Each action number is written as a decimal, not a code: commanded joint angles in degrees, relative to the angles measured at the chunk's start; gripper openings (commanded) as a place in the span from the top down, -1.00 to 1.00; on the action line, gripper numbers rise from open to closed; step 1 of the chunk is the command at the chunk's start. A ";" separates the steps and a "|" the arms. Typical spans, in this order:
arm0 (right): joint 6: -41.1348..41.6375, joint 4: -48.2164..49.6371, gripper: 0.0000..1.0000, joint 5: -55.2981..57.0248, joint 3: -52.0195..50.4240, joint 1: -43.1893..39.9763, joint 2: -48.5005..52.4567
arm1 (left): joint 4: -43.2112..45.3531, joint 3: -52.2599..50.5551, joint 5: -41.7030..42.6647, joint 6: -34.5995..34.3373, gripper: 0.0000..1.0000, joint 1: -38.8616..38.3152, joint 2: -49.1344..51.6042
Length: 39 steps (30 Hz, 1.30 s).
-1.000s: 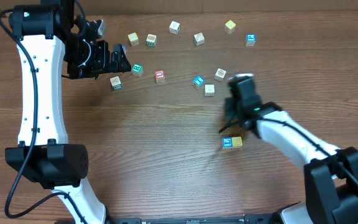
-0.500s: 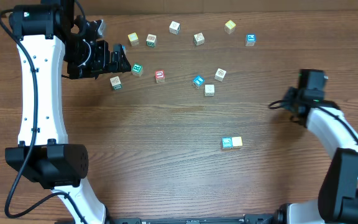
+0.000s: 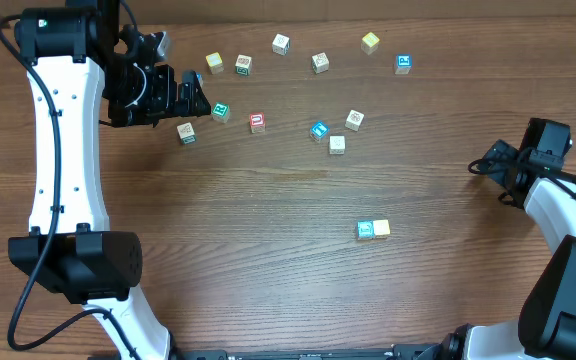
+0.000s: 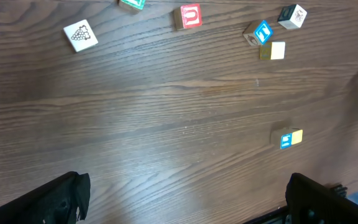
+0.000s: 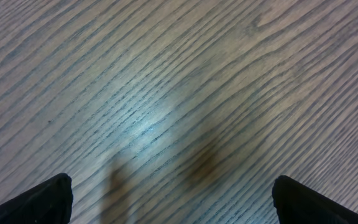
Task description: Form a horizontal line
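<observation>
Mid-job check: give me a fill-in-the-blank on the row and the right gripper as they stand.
The horizontal line holds ___ cubes so far.
In the overhead view its yellow cube touches the ___ side of the teal-marked cube.
The right gripper is ___, with nothing between its fingers.
Missing words: two; right; open.

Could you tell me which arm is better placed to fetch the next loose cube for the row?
Probably left: the left gripper hangs open right beside the green-marked wooden cube; the right gripper sits far right, away from every cube.
</observation>
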 commanded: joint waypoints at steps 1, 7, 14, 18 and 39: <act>0.17 0.37 -1.00 0.17 0.35 -0.11 0.07 | 0.09 1.18 0.00 -0.13 -0.99 -0.66 0.55; 0.15 0.37 -1.00 0.17 0.35 -0.11 0.07 | 0.09 1.18 0.00 -0.13 -0.99 -0.66 0.55; 0.15 0.37 -1.00 0.17 0.35 -0.11 0.07 | 0.09 1.18 0.02 -0.13 -0.99 -0.66 0.55; 0.15 0.37 -1.00 0.17 0.35 -0.11 0.07 | 0.11 1.18 0.02 -0.13 -0.99 -0.66 0.55; 0.17 0.37 -1.00 0.17 0.35 -0.11 0.07 | 10.29 1.20 -6.40 -4.68 -0.99 -1.18 0.72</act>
